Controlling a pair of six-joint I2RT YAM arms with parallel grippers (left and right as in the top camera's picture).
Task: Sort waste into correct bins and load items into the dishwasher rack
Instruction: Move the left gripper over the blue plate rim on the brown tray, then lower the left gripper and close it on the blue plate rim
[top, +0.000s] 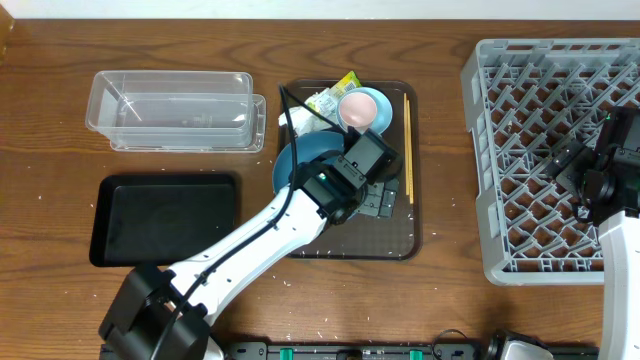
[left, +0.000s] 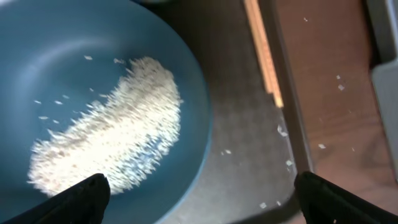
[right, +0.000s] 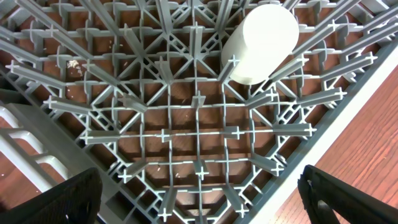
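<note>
The dark-blue dish (top: 296, 160) sits on the brown serving tray (top: 395, 235) and holds a heap of white rice (left: 112, 146). My left gripper (left: 199, 199) is open and empty, low over the dish's right rim; it also shows in the overhead view (top: 378, 197). Chopsticks (top: 407, 150) lie along the tray's right edge. The pink cup (top: 358, 110) sits in the light-blue bowl (top: 378, 100), beside the wrapper (top: 335, 95) and tissue (top: 296, 121). My right gripper (right: 199, 199) is open and empty above the grey rack (top: 520, 150), where the white cup (right: 261, 43) stands upside down.
The clear tub (top: 175, 110) stands at the back left. The black tray (top: 165, 218) lies in front of it. My left arm crosses the table from the front left to the serving tray. Stray rice grains dot the wood (left: 339, 84).
</note>
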